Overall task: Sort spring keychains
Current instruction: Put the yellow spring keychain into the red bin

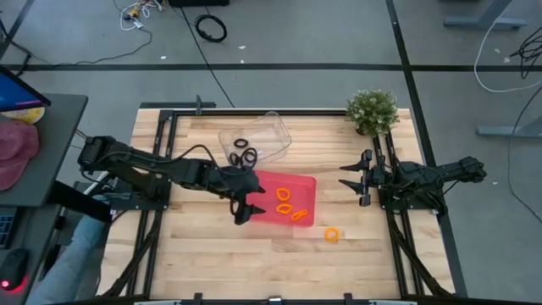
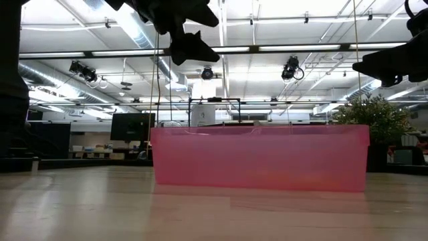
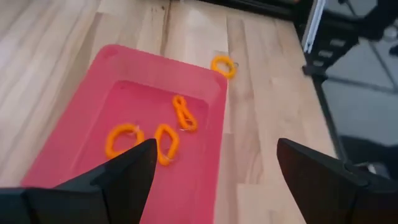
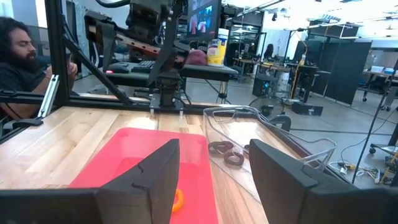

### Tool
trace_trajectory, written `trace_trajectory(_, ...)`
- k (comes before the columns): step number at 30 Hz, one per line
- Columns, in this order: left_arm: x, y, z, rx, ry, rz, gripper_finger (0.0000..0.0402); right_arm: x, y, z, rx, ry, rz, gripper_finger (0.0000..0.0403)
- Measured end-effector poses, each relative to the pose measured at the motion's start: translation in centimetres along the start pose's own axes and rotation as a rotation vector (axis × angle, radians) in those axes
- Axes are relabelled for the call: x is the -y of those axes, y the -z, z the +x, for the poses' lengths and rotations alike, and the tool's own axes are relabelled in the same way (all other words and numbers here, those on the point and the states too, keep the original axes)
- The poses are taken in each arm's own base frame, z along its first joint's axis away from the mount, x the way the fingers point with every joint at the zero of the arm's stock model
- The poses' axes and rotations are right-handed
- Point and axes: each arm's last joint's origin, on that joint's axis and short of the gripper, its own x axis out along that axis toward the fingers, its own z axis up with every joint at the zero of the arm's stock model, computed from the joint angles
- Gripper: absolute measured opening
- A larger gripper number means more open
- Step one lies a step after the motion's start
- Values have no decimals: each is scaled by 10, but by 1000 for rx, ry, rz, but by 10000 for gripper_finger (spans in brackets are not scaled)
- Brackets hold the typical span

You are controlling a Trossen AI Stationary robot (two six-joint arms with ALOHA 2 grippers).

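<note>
Three orange spring keychains (image 1: 289, 204) (image 3: 163, 138) lie on the floor of the red tray (image 1: 305, 188) (image 3: 74, 140) at mid-table. A fourth orange keychain (image 1: 331, 235) (image 3: 222, 65) lies on the wood beyond the tray's near right corner. Black spring keychains (image 1: 244, 155) (image 4: 227, 152) lie in the clear tray (image 1: 275, 129) just behind the red one. My left gripper (image 1: 246, 208) (image 3: 214, 171) hangs open above the red tray's left end, slanting down, with nothing between its fingers. My right gripper (image 1: 351, 176) (image 4: 214, 171) waits at the table's right side, open and level.
A small potted plant (image 1: 372, 110) stands at the table's far right corner. Bare wood lies near the front edge and to the left of the trays. In the low view the red tray's wall (image 2: 261, 157) blocks the sight of what lies behind it.
</note>
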Motion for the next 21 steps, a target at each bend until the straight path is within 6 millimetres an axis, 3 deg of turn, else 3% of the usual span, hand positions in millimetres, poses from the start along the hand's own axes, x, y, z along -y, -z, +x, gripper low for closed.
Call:
trace_trajectory(6, 0, 0, 0, -3, 5, -98, 337, 0, 0, 0, -1, 0, 0, 198)
trace_trajectory(21, 5, 1, 0, 7, 14, -2, 337, 0, 0, 0, -1, 0, 0, 198)
